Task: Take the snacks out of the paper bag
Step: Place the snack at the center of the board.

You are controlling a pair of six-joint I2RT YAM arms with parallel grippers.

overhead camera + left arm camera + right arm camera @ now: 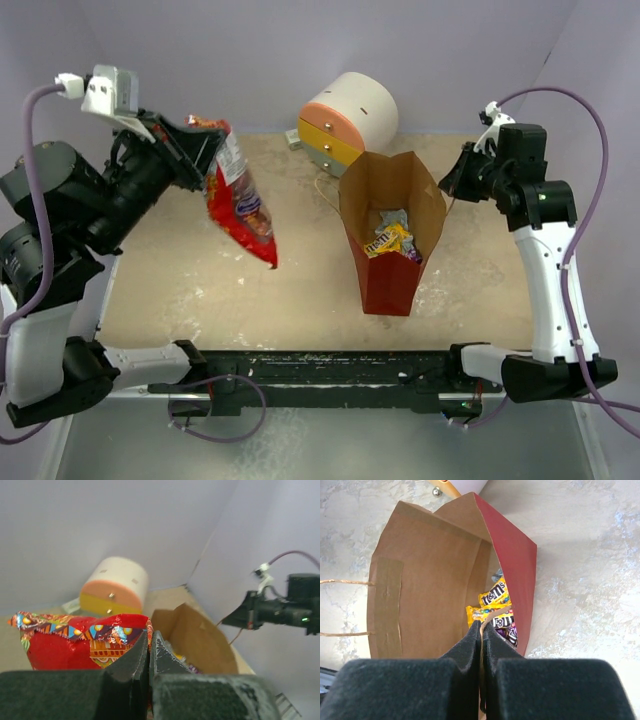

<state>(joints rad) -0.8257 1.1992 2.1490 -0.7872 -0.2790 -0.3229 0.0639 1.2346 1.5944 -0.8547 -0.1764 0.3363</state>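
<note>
The left gripper (208, 165) was clamped on the top edge of the crisp packet (242, 208). The packet hung in the air over the worktop's (170, 285) left half, well apart from the bag (388, 288). A stretch of worktop showed between them. The bag stood open near the middle, just before the cabinet (352, 118) at the far edge, with candy packets (390, 240) inside. The right gripper (448, 182), pinched on a string handle (496, 613), sat at the bag's right rim.

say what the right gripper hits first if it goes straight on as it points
Probably the yellow candy packets in the paper bag, right ahead of the right gripper; depth unclear.
</note>
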